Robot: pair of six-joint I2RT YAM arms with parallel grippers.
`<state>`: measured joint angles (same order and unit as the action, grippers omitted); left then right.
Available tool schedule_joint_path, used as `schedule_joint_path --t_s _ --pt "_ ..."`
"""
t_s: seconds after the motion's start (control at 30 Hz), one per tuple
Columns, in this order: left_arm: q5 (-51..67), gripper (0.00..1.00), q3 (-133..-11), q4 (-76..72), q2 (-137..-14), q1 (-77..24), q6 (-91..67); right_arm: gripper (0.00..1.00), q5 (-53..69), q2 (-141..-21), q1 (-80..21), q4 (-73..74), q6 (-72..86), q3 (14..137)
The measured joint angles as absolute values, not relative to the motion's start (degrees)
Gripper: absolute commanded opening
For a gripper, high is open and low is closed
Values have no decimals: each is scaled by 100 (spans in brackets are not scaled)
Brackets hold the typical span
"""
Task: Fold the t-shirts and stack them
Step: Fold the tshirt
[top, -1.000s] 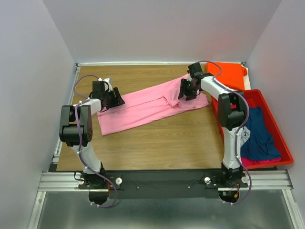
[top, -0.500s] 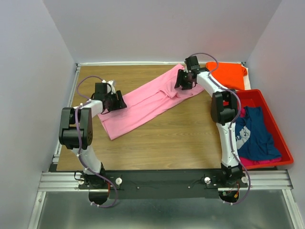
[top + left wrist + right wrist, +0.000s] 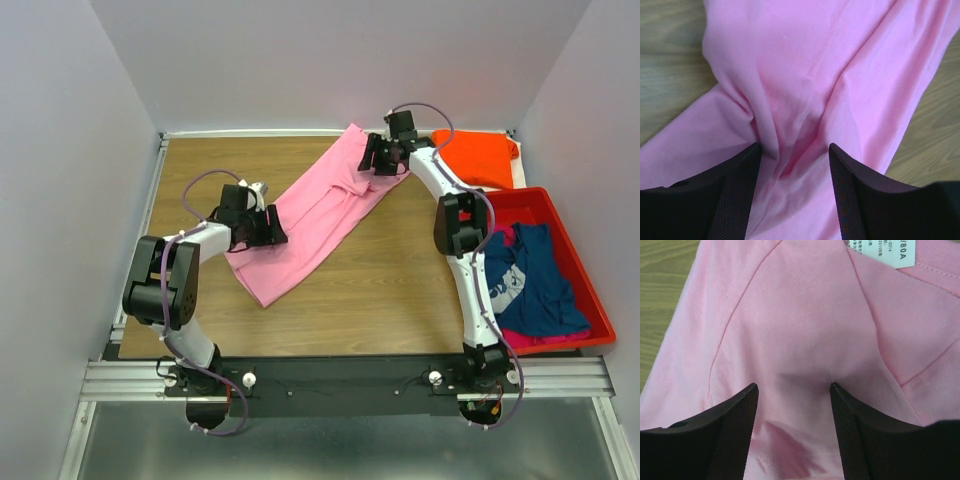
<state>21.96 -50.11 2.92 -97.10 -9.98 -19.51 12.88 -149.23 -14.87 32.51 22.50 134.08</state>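
The pink t-shirt [image 3: 320,205] lies in a long diagonal band across the table, from near left to far right. My left gripper [image 3: 272,228] is part open on its lower part, and creases run into the jaws in the left wrist view [image 3: 792,150]. My right gripper [image 3: 375,158] is part open on the collar end near the back edge; the right wrist view [image 3: 792,387] shows pink cloth with a white label [image 3: 887,250]. The orange t-shirt [image 3: 478,155] lies flat at the back right. The navy t-shirt [image 3: 535,290] lies over the magenta one [image 3: 512,238] in the bin.
The red plastic bin [image 3: 600,325] stands along the right edge of the wooden table [image 3: 400,290]. Grey walls close in the left, back and right sides. The right arm reaches far back across the table's right half.
Both grippers carried the pink t-shirt along: the right end swung toward the back edge, the left end came nearer and rightward. The shirt turned from nearly level to steeply diagonal.
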Motion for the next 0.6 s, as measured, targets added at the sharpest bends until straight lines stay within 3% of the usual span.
schedule_joint_path --t_s 0.6 --pt "2622 66 -4226 602 -8958 -2021 -2840 70 1422 -15369 -1487 3065 2272 14053"
